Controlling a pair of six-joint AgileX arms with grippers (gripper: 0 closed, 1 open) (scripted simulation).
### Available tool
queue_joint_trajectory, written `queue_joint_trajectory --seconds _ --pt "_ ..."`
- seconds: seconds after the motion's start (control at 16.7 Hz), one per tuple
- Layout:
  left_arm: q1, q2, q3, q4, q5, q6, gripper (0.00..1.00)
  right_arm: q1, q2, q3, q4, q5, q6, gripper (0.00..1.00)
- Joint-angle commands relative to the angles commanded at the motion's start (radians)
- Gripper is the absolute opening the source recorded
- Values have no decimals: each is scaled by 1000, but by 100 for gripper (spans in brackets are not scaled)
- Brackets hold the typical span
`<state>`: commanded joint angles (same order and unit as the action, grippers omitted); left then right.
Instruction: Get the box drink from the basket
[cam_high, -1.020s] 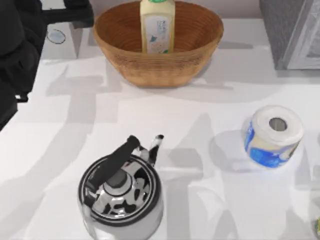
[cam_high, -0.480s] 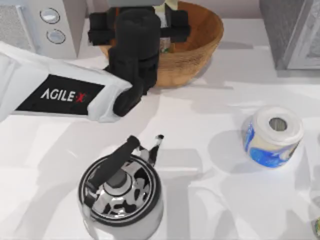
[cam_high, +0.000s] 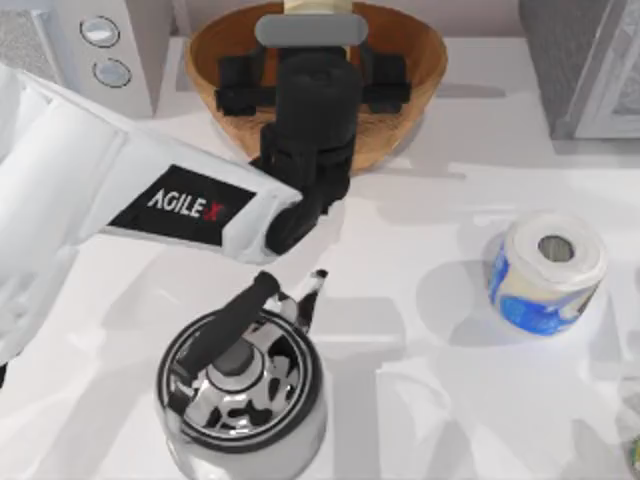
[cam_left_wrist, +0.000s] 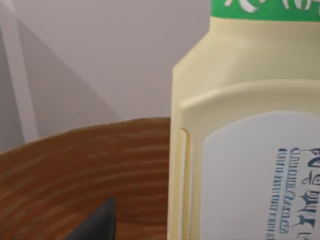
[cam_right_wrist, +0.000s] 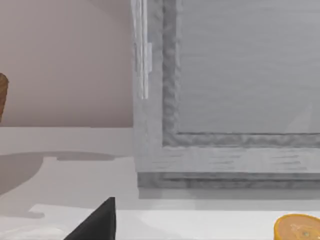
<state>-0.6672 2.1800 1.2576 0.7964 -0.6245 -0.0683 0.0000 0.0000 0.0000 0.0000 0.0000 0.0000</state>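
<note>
White tabletop (cam_high: 400, 300) against a plain pale wall. The carton (cam_left_wrist: 245, 140) stands upright inside the basket (cam_high: 420, 70), at its far side; in the top view a strip of its pale shoulder shows at the basket's back rim, beyond the wrist of the left arm. The left wrist view faces the carton's labelled side at close range, green cap above and ribbed wicker below and beside it, which suggests a level, front-on approach chosen because the carton stands tall above the rim and offers flat sides to pinch. The left gripper (cam_high: 305, 30) is over the basket's interior, just short of the carton; one dark fingertip (cam_left_wrist: 97, 222) shows low in the wrist view, apart from the carton, but the pictures do not show how wide the fingers stand, so I cannot tell whether they are parted or closed, and nothing is seen held. Judgement: the reach is in hand, the grasp not yet made. Outward from the basket: a steel kettle (cam_high: 240, 385) sits well in front of it, below the arm's forearm; a paper roll (cam_high: 548, 268) lies in front and to the basket's right; a grey cabinet (cam_high: 585, 65) stands right of the basket, a white appliance with two dials (cam_high: 100, 50) to its left. The right arm is parked off to the basket's right, its camera facing the cabinet with an orange slice (cam_right_wrist: 299, 227) nearby; its finger state cannot be told.
</note>
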Motion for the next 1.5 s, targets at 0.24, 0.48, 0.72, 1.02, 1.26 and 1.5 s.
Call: queue_joint_trajectory --seconds 0.24,0.48,0.72,1.02,1.26,1.5 --pt "18 4 32 -24 17 3 100 0 0 0 0 0 0 100" --pt "46 71 142 -67 47 7 100 0 0 0 0 0 0 100" --pt "60 134 217 -79 61 8 100 0 0 0 0 0 0 100" --pt "61 136 220 -80 62 8 92 0 0 0 0 0 0 100" --pt "61 136 220 -80 62 8 62 0 0 0 0 0 0 100" --pt "61 136 220 -80 62 8 32 0 0 0 0 0 0 100"
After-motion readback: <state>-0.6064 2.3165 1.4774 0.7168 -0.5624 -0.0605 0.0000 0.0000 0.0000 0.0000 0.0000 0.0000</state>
